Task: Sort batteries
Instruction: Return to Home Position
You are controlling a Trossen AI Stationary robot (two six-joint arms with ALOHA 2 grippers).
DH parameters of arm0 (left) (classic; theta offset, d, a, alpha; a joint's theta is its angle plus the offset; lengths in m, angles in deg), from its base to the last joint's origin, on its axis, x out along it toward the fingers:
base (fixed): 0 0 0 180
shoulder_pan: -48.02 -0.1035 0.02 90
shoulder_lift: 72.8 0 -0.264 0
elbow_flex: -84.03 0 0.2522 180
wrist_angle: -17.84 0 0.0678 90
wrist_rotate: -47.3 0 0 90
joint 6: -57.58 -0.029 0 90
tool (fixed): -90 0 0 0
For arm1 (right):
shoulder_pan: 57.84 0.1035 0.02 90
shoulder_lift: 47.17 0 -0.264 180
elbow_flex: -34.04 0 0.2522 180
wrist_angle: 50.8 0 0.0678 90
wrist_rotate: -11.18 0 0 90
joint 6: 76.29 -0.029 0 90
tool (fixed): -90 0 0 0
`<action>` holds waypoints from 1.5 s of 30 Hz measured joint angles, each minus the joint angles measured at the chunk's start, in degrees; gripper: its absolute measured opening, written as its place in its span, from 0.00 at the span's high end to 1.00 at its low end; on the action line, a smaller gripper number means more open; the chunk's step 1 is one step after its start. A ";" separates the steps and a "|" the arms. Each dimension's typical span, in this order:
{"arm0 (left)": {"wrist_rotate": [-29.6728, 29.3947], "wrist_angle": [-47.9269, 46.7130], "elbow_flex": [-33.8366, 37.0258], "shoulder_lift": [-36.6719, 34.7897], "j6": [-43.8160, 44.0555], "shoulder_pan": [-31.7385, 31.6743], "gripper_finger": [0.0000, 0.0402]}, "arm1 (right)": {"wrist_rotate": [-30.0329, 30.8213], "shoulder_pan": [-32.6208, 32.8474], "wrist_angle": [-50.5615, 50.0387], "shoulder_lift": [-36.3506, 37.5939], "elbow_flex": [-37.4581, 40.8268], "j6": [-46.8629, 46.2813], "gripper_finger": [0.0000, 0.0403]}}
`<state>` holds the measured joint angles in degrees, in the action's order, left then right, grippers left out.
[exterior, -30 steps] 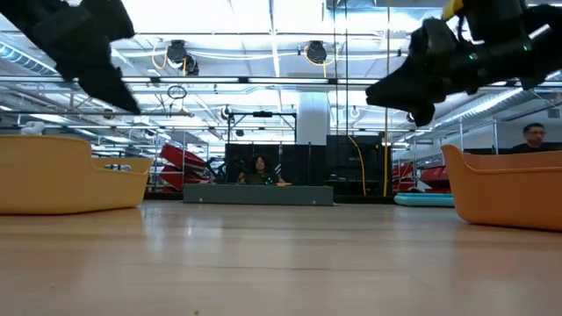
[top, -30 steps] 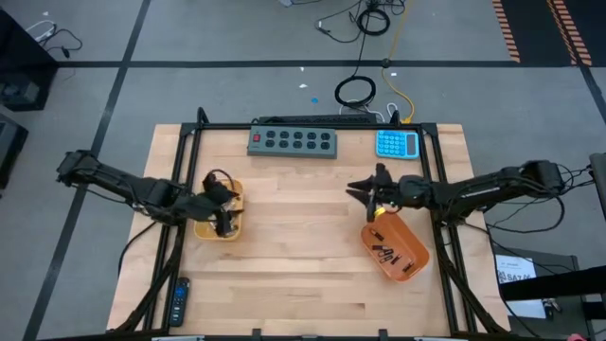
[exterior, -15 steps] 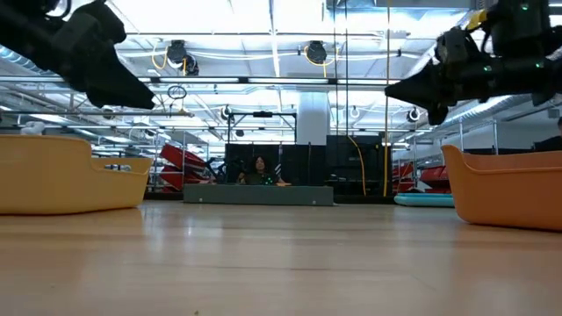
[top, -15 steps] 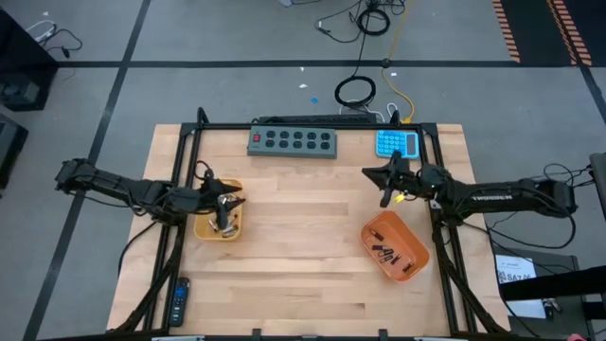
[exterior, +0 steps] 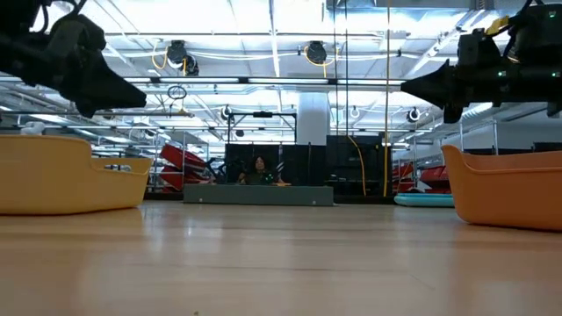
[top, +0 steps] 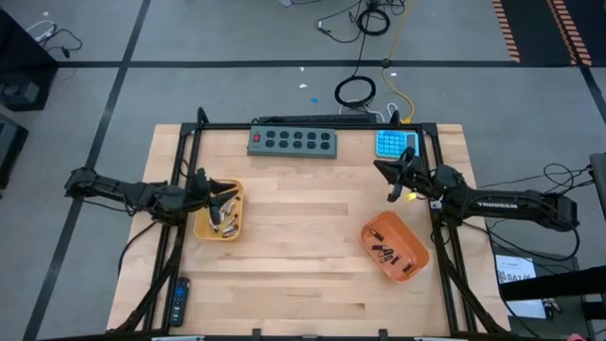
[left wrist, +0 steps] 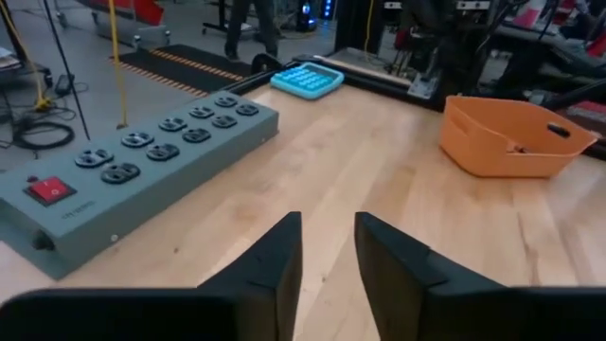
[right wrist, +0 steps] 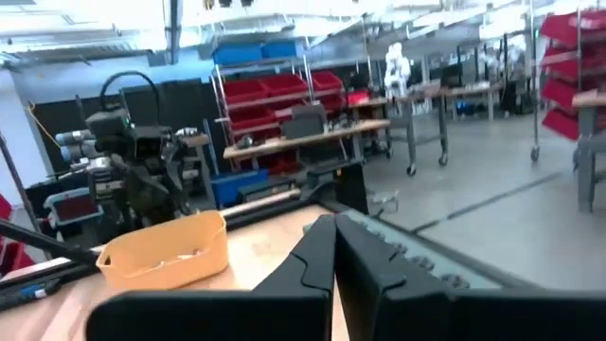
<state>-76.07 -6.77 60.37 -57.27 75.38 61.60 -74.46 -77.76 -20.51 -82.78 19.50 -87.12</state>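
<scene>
Silver batts (top: pixel 224 216) in yellow bin (top: pixel 216 236) (loose heap), just beside left claw (top: pixel 209 190).

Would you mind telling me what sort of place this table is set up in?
Probably a robotics lab or workshop inside an industrial hall: racks of red bins, rolling workbenches, an open ceiling of lights and pipes, and a loose cable coil lying nearby.

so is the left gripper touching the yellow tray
Apart. The low view shows the left gripper hanging above the yellow tray, with room background visible between it and the tray's rim.
</scene>
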 joint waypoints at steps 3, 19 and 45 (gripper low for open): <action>0.28 0.17 1.78 -2.72 0.75 0.40 0.77 | 0.08 0.00 -0.13 2.50 0.00 2.83 1.00; 6.18 0.08 5.31 -15.52 -7.00 3.92 0.98 | 4.83 0.00 -15.14 25.26 -0.02 10.09 1.00; 33.89 11.45 9.49 -15.30 -19.74 4.81 0.93 | -8.93 0.00 -32.36 33.69 -0.02 -2.00 1.00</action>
<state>-42.18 4.68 69.86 -72.57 55.65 66.41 -83.40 -77.76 -52.87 -49.09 19.48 -89.12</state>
